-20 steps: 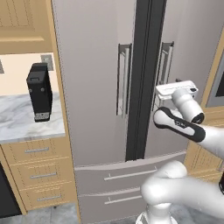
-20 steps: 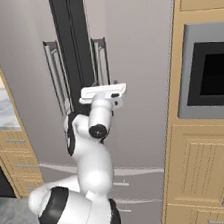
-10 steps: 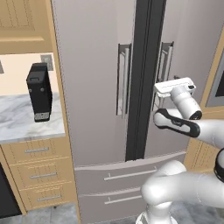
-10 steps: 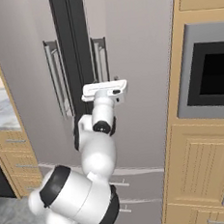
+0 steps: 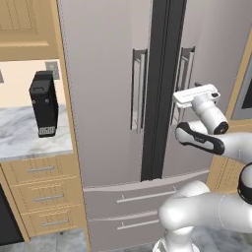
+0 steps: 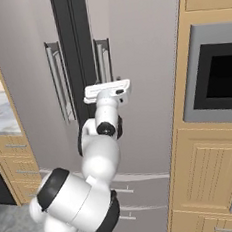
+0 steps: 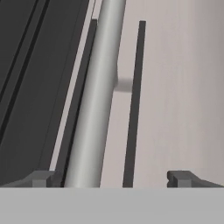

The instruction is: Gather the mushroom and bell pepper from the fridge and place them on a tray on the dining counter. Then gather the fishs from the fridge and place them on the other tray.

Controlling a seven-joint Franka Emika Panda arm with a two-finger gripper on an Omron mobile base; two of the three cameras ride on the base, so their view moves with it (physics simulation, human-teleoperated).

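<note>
Just four fridge (image 5: 108, 88) handles (image 7: 94, 113)

Both base views look forward from behind the arm, left and right, sharing the closed fridge (image 5: 147, 88) doors, while the hand view sits very close on the right door's handle (image 7: 94, 109).

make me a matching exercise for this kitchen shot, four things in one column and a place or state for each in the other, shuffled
Things:
1. fridge
2. pincer
3. black appliance
4. wall oven

Places or states:
a. set into tan cabinets right of the fridge
b. open, fingertips either side of the right door's bar handle
c. standing on the marbled counter left of the fridge
d. both doors shut

Pairs: 1-d, 2-b, 3-c, 4-a
</note>
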